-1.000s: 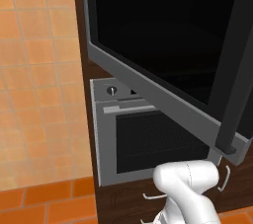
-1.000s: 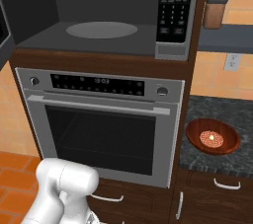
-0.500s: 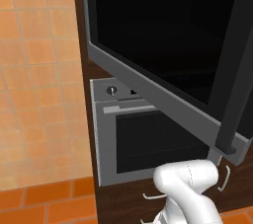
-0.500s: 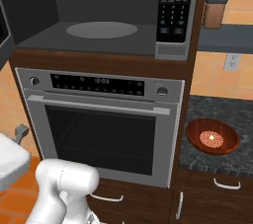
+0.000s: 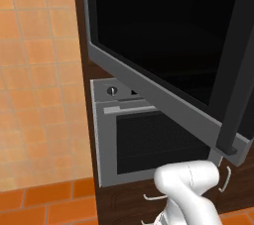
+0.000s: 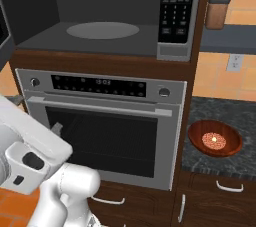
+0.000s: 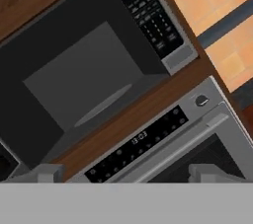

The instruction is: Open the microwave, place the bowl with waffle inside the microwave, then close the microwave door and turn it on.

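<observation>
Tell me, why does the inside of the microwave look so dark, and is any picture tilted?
In the right base view the microwave cavity is unlit grey, the turntable paler. In the left base view the microwave door window is plain black, with no glare. The hand view is rolled, so the oven runs diagonally.

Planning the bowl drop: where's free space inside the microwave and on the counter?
The microwave cavity is bare: turntable is clear, bordered by the open door at left and the keypad at right. The counter patch is only partly taken by the bowl with waffle.
</observation>
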